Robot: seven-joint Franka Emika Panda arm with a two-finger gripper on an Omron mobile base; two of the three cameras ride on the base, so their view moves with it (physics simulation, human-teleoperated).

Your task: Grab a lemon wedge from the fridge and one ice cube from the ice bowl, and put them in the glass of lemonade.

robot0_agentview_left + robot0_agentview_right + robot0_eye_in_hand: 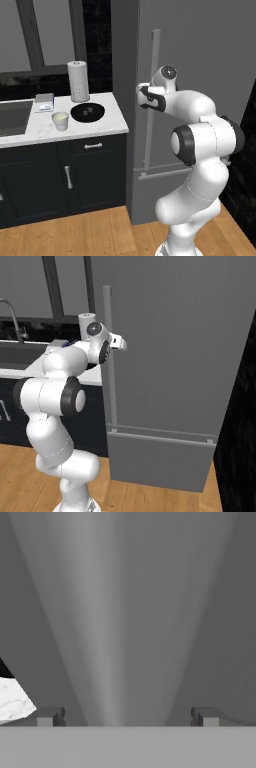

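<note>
Gripper (125,717) held wide open at the fridge (200,60) handle (155,55) — bar seen between the fingertips (49,717), nothing gripped. Fridge door is shut. Glass (60,120) and ice bowl (87,112) sit side by side on the counter (110,122) — well left of the arm.

A home kitchen, rendered rather than filmed. A tall grey fridge (200,60) with a long bar handle (151,100) fills the 1 to 3 o'clock part of the left base view. At 9 o'clock a white marble surface (112,122) tops dark cabinets (95,175) with metal pulls, and a sink (12,117) is sunk into it. A paper-towel roll (78,81) stands at 11 o'clock before dark-framed windows (50,30). A faucet (10,316) shows at 10 o'clock in the right base view. Wooden floorboards (75,235) run along 6 o'clock.
</note>
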